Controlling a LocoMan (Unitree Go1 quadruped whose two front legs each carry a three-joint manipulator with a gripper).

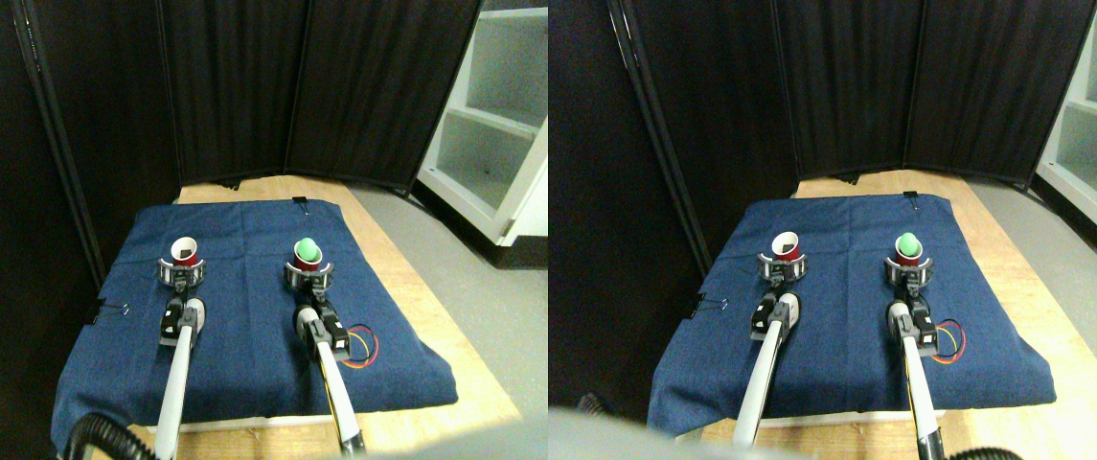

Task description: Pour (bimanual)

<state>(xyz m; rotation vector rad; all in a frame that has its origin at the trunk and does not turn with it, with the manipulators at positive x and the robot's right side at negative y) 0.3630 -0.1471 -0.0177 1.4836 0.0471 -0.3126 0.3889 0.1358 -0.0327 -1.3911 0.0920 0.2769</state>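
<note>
Stereo pair view, looking forward and down: black folding screens (251, 86) close off the back, and a white shelf unit (495, 115) stands at the right on a grey floor (471, 287). Below them a wooden tabletop (414, 287) runs toward the camera, most of it covered by a blue cloth (251, 364) held with binder clips, one at the far edge (300, 201) and one at the left edge (112, 309).

Two pale arms reach up from the bottom onto the cloth. The left arm (174, 383) ends at the left gripper (183, 274), and the right arm (335, 383) ends at the right gripper (308, 276). Red and yellow wires (362, 347) loop just beside the right arm on the cloth.

A red cup (185, 254) stands upright on the left half of the cloth, its white inside showing with something dark in it. The left gripper's fingers sit in a ring around the cup's lower part; whether they press on it I cannot tell. A red cup with something green filling its top stands upright on the right half, well apart from the left one, level with it. The right gripper's fingers ring its base the same way, and their grip is likewise too small to judge.
</note>
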